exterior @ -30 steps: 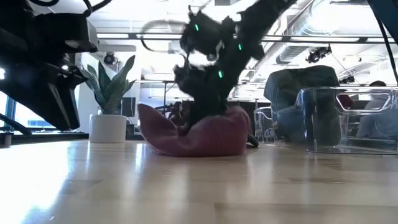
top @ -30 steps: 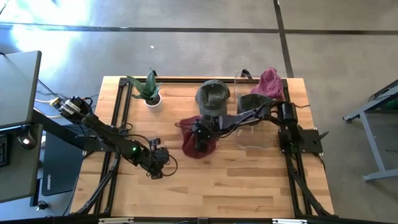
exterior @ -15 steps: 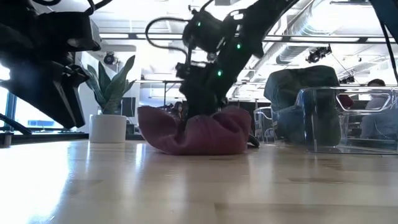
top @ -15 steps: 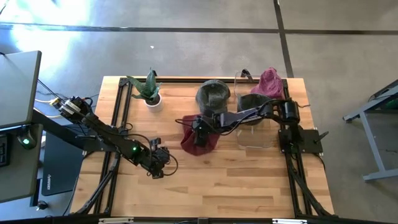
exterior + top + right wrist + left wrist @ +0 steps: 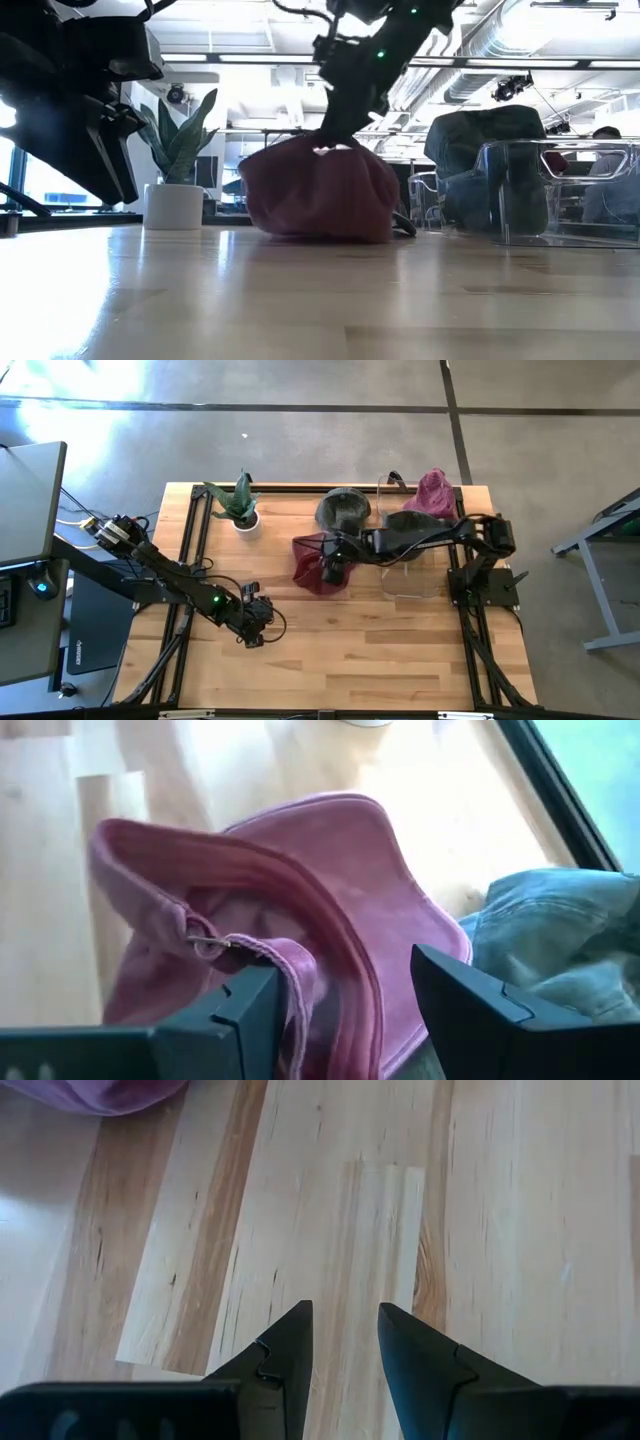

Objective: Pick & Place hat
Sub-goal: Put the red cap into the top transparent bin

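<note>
Since a second ago, right gripper lifts off the maroon hat, jaws wide; left gripper waits, narrowly parted.

Potted plant at counter far-left; clear plastic bin right; concrete floor around.
</note>
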Controlling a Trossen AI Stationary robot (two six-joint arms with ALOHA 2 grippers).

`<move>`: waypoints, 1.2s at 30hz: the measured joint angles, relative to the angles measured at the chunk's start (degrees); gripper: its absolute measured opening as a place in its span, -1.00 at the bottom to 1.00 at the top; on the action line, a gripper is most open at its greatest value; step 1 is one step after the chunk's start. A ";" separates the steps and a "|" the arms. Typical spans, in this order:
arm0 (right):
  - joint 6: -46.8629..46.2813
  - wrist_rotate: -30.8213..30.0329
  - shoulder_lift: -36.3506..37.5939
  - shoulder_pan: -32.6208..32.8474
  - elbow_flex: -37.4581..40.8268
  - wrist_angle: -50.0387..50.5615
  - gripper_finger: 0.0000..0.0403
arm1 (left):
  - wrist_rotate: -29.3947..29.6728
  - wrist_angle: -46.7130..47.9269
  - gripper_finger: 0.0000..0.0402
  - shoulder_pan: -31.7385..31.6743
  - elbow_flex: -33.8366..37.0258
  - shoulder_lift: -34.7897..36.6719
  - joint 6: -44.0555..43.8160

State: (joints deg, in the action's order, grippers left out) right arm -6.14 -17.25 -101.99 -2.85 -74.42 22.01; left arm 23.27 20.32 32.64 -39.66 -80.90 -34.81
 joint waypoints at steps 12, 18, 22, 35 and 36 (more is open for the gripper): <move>0.16 7.48 1.89 -0.99 10.86 -13.19 0.14 | -0.11 -0.48 -0.45 0.00 0.00 0.00 0.00; 0.20 10.99 1.93 -2.75 10.87 -14.87 0.32 | -0.10 -0.81 -0.45 0.00 0.00 0.01 0.52; -0.31 10.40 3.48 -3.54 10.87 -15.34 0.32 | -0.11 -1.04 -0.45 0.00 0.00 0.00 0.63; -1.66 -3.74 12.47 -0.67 10.80 -9.07 0.31 | -0.09 -1.18 -0.45 0.00 0.00 0.00 0.63; -0.91 -2.87 12.73 -0.21 10.80 -8.37 0.31 | -0.09 -1.20 -0.45 0.00 0.00 0.00 0.65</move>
State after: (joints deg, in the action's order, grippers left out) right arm -7.05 -20.12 -89.26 -3.06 -63.61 13.64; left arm 23.18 19.11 32.64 -39.66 -80.90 -34.15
